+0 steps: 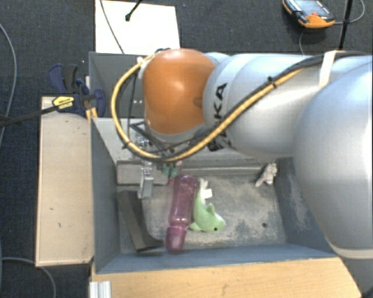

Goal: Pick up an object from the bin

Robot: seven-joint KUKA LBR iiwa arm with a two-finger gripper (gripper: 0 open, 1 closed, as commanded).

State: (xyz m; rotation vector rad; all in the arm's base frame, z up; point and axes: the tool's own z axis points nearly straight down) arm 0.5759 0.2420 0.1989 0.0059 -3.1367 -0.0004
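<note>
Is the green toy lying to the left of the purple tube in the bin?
No, the green toy lies just to the right of the purple tube on the bin floor.

White arm (pixel 274 99) reaching leftward, orange wrist cover (pixel 175 90), pincer (pixel 156 179) pointing down

Flat bar (pixel 134 226) left of tube (pixel 179 208), toy (pixel 207 217) just right of tube

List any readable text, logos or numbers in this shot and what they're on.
"KA": black letters, turned sideways, on the white arm; the rest of the word is unreadable behind the cable.
Markings on the orange device at top right: too small to read.
No text seen on the purple tube or the green toy.
</note>
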